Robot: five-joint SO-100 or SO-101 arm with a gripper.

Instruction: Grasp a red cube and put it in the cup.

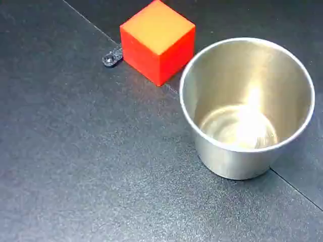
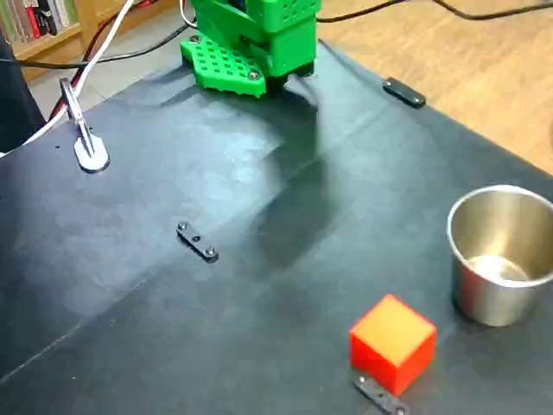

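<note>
1. Two fixed views were all I had. One sat close on the red cube [image 1: 157, 40] at upper centre, with the cup [image 1: 247, 108] upright just to its right, near but not touching.
2. Both views let me look down into the cup, where I saw only its shiny base. A small metal bracket [image 1: 112, 57] poked out from behind the cube's left side.
3. Only the wider fixed view showed me the arm's green base [image 2: 251, 43] at top centre, cut off by the frame edge. The cube [image 2: 393, 343] sat at lower right, the cup [image 2: 501, 255] at the right edge, partly cropped.
4. It also showed a second bracket [image 2: 197, 241] mid-table, a third [image 2: 403, 92] at upper right, and a clamp [image 2: 85, 134] at left.
5. Neither view showed the claw, so I could not tell its state.
</note>
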